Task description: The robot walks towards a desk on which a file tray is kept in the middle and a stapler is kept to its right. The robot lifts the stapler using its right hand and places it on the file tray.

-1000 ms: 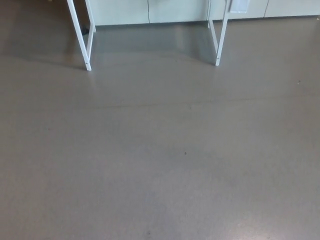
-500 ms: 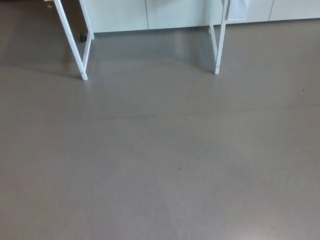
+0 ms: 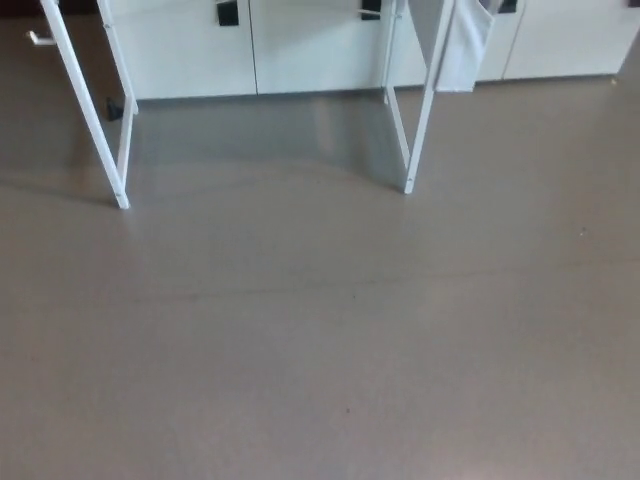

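Observation:
Only the lower part of the desk shows in the head view: its white left legs (image 3: 95, 120) and white right legs (image 3: 415, 120) stand on the floor at the top of the picture. The desk top, the file tray and the stapler lie above the frame's edge, out of sight. Neither of my hands nor any arm is in view.
Grey-brown floor (image 3: 320, 340) fills most of the view between me and the desk. Behind the desk legs runs a row of white cabinets (image 3: 300, 50) with dark handles. A pale cloth or bag (image 3: 465, 45) hangs by the right legs.
The whole picture has shifted down and left: the camera has moved, so more of the desk legs and the cabinets behind them show now.

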Tool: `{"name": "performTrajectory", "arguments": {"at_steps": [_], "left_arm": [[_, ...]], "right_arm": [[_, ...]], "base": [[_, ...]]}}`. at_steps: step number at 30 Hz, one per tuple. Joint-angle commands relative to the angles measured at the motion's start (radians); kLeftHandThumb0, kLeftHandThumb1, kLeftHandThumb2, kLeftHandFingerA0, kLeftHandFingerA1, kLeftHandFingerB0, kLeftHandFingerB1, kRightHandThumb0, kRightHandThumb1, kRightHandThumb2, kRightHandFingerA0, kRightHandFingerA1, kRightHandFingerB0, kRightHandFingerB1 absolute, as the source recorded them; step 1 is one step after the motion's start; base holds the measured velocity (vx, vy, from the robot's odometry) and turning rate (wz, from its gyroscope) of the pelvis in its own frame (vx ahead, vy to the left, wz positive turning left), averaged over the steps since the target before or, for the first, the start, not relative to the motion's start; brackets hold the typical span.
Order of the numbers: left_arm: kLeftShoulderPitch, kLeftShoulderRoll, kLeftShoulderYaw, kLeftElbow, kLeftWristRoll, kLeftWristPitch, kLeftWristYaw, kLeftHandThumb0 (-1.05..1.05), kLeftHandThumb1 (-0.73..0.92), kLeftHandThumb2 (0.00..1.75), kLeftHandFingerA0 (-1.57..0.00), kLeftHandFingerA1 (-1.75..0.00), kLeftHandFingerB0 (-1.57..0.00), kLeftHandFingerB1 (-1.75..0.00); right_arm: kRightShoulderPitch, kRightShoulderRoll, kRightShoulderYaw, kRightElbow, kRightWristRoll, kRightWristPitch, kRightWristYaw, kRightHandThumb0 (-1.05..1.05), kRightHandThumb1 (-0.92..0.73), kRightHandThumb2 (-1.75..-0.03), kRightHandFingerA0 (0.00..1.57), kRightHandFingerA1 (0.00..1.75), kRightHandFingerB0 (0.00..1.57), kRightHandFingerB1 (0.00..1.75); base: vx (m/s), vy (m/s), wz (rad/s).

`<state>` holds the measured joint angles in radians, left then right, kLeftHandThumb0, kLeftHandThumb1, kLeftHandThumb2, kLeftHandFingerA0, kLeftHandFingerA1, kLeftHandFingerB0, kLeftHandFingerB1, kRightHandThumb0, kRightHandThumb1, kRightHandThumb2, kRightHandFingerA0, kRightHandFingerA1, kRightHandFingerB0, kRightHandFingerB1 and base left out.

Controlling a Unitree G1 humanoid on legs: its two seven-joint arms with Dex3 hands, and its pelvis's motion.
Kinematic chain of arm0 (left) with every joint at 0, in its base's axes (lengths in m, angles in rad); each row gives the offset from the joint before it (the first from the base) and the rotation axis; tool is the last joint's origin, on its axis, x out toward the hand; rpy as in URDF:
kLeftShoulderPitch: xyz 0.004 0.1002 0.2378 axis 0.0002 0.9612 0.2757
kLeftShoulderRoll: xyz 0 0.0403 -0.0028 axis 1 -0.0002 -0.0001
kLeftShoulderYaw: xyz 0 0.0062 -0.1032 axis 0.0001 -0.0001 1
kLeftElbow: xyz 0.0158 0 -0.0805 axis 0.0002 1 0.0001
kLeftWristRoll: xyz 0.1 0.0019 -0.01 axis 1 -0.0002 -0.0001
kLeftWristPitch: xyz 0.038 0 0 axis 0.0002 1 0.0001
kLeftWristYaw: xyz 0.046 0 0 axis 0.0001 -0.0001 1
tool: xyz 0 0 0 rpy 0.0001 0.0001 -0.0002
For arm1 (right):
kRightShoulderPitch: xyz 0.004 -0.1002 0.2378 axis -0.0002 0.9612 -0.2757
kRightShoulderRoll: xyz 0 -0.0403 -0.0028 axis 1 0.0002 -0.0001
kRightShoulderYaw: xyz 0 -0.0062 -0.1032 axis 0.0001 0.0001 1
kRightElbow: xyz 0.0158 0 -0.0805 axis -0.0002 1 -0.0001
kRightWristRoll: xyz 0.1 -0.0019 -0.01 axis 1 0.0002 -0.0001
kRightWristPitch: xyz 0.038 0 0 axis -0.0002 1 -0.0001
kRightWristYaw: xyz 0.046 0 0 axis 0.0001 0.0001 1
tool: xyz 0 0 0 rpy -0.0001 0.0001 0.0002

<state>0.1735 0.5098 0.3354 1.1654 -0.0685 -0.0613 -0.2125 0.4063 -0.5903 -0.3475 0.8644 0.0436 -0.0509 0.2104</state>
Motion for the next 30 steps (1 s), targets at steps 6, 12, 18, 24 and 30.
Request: {"name": "performTrajectory", "arguments": {"at_steps": [6,12,18,24,30], "left_arm": [[-0.022,0.012,-0.014,0.025,0.0,-0.04,-0.004,-0.5,0.62,0.59,-0.54,-0.47,-0.47,-0.38],[-0.036,0.017,-0.005,0.026,-0.014,-0.025,-0.011,-0.49,0.49,0.86,-0.5,-0.6,-0.39,-0.51],[-0.041,0.026,-0.01,0.015,-0.007,-0.018,-0.011,-0.48,0.63,0.58,-0.55,-0.46,-0.48,-0.38],[-0.049,0.029,-0.016,0.013,-0.004,-0.012,-0.006,-0.48,0.62,0.58,-0.55,-0.47,-0.49,-0.39],[-0.055,0.031,-0.02,0.011,-0.001,0.003,0.002,-0.48,0.62,0.58,-0.54,-0.46,-0.49,-0.38]], "right_arm": [[-0.037,-0.014,0.01,0.067,-0.011,-0.071,-0.003,-0.7,-0.53,-0.87,0.38,0.54,0.05,0.32],[-0.06,-0.011,0.007,0.096,0.013,-0.062,0.011,-0.69,-0.51,-0.85,0.33,0.5,0.07,0.35],[-0.061,-0.014,0.03,0.105,-0.006,-0.082,-0.005,-0.68,-0.53,-0.87,0.37,0.54,0.05,0.32],[-0.056,-0.013,0.03,0.083,0.003,-0.058,-0.001,-0.67,-0.53,-0.88,0.35,0.53,0.03,0.32],[-0.069,-0.01,0.033,0.116,0.001,-0.073,-0.007,-0.65,-0.65,-0.62,0.39,0.39,0.1,0.25]], "base": [[0.56,-0.157,0.23],[0.42,-0.054,0.02],[0.47,0.127,-0.25],[0.5,0.206,-0.31],[0.34,0.033,0.1]]}}
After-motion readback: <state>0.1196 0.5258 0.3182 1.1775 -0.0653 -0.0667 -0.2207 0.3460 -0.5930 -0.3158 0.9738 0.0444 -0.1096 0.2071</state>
